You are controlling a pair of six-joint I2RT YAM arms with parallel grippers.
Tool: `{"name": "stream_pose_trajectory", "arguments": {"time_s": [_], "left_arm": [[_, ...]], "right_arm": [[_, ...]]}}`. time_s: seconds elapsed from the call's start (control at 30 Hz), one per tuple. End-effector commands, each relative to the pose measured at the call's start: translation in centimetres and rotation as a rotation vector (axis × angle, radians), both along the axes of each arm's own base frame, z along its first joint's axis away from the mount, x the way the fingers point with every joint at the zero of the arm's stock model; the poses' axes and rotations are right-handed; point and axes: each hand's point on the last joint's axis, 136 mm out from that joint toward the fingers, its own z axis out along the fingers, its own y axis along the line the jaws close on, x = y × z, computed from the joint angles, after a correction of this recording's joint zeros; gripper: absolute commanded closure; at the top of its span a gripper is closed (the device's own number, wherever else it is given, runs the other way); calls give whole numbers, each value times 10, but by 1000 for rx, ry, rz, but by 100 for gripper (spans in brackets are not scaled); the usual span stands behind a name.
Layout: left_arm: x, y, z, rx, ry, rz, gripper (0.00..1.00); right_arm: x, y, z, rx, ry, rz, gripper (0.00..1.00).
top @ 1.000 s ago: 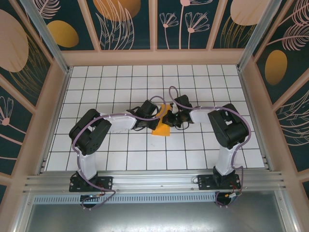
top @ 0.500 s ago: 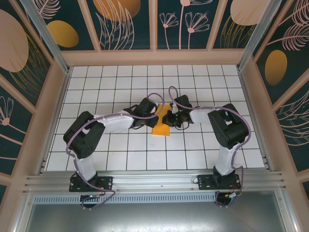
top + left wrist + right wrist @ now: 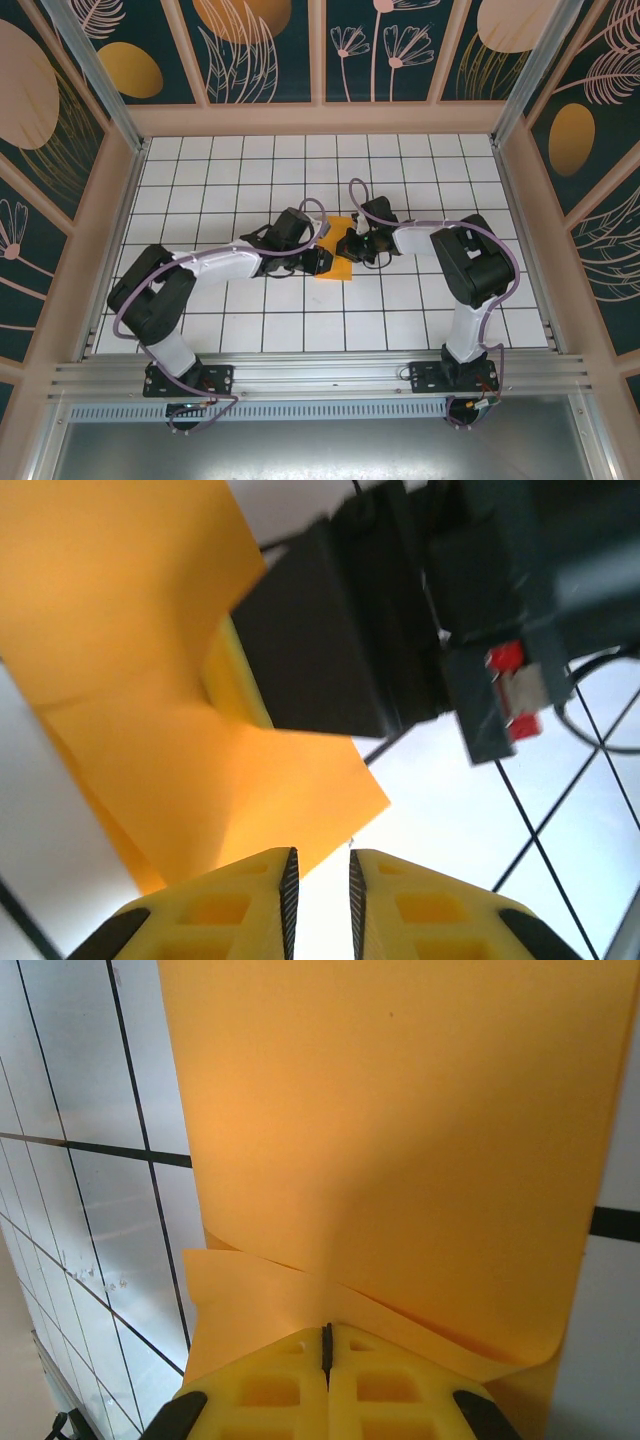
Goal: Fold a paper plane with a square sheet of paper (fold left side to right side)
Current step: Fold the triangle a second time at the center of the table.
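- Looking down from above, we see both arms reaching inward over a white tiled bench and meeting near its middle.
- Between the two arm tips lies the sheet of paper, bright orange and already folded narrower than a full square.
- Coming in from the left, the left gripper sits at the paper's left edge, toward the near end of the sheet.
- From the right, the right gripper sits at the sheet's right side, a little farther from the arm bases than the left one.
- From the left wrist camera, we see the left gripper with its yellow fingers standing a narrow slit apart, pale bench showing through the gap.
- Ahead of those fingers and to the left spreads the sheet of paper, creased into two layers, its near corner ending just beside the fingertips and not between them.
- Above that corner, the black housing of the right arm rests against the paper, with a strip of yellow finger beside it.
- On the right wrist camera, the right gripper has its fingers pressed together, pinching the sheet of paper at its near edge.
- Beyond that pinch the paper rises broad and smooth, and a second, lower layer pokes out to the left.
- Left of the paper we see gridded bench.
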Motion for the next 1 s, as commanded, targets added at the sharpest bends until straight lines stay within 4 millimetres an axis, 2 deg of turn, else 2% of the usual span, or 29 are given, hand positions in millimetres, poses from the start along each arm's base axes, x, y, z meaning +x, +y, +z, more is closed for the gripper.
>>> {"name": "stream_pose_trajectory", "arguments": {"time_s": [0.0,0.33,0.97], "left_arm": [[-10,-10,-15,-53,96,-33,78],[2,-6,-35,-3,92,25,79],[-3,17,-53,37,121,84,81]], "right_arm": [[-13,-12,-26,-91,69,2,100],[-14,-13,-25,-95,69,8,100],[-15,-15,-27,-114,69,17,100]]}}
